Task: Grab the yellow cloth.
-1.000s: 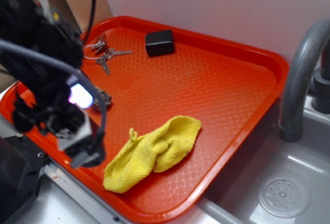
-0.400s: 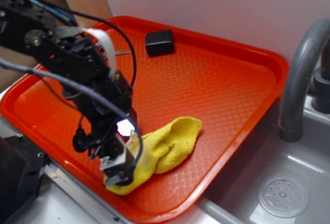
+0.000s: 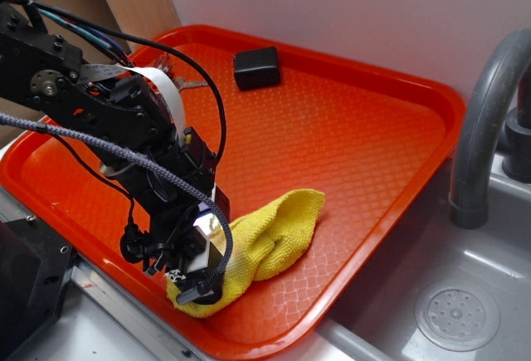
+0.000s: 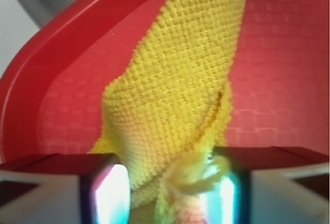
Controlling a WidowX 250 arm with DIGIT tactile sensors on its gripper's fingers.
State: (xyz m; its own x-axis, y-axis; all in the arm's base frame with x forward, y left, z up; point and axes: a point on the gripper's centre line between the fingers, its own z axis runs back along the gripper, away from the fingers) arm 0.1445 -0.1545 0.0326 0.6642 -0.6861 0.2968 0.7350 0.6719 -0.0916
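We're seeing the gripper [image 4: 165, 193] sitting down over the yellow cloth [image 3: 265, 236] at 6 o'clock on the red tray [image 3: 398, 87]. Fingers [image 4: 111, 195] are standing apart, cloth bunched between them; contact probably, wrist view is blurry. Black box [image 3: 256, 68] at 12.

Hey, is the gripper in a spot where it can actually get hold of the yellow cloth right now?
Probably yes. The gripper is right down on the near end of the yellow cloth, with fabric between its open fingers and nothing in the way.
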